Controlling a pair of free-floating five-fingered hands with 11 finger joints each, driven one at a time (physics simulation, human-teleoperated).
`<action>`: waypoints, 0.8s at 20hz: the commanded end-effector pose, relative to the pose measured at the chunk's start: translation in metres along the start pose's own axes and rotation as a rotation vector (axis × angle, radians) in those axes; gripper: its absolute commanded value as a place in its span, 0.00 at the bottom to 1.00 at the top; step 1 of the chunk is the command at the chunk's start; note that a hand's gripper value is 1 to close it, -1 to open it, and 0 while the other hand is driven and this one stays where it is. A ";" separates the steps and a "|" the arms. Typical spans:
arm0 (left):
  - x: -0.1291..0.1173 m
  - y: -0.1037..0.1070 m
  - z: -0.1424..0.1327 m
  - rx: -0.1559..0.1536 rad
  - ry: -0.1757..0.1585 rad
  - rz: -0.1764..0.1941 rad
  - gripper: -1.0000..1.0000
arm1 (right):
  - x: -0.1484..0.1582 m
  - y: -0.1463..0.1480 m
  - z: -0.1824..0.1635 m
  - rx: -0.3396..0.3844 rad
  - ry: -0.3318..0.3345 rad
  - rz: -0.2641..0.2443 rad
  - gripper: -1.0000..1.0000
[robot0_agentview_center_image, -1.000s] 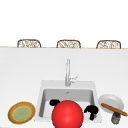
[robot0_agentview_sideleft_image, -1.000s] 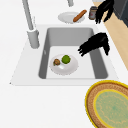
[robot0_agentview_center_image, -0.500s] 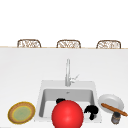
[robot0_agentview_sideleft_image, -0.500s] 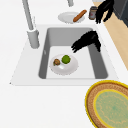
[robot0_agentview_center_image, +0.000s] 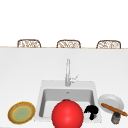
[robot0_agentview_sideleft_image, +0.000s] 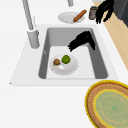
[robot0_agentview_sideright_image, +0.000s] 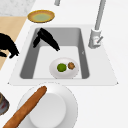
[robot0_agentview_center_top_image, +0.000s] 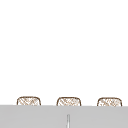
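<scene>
Smooth white plate (robot0_agentview_sideleft_image: 63, 67) on sink (robot0_agentview_sideleft_image: 100, 62) floor w/ round green fruit (robot0_agentview_sideleft_image: 66, 59) & knobbly brown lump (robot0_agentview_sideleft_image: 57, 61). Hand (robot0_agentview_sideleft_image: 81, 41) (which one unclear) above plate, near basin's front wall, fingers straight, apart, angled down, not touching. Other hand (robot0_agentview_sideleft_image: 105, 10) off counter's front edge.

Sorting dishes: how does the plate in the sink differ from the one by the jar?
The sink plate holds a green fruit and a brown lump; the counter plate holds a long loaf. The sink plate lies down in the basin, the counter plate up on the worktop. Both are white and round.
</scene>
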 end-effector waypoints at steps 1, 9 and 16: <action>-0.016 -0.004 -0.001 -0.004 -0.020 0.100 0.00 | 0.000 0.000 0.000 0.000 0.000 0.000 0.50; -0.041 -0.025 -0.016 -0.043 -0.059 0.121 0.00 | 0.000 0.000 0.000 0.000 0.000 0.000 0.50; -0.065 -0.019 -0.017 0.002 -0.037 0.107 0.00 | 0.000 0.000 0.000 0.000 0.000 0.000 0.50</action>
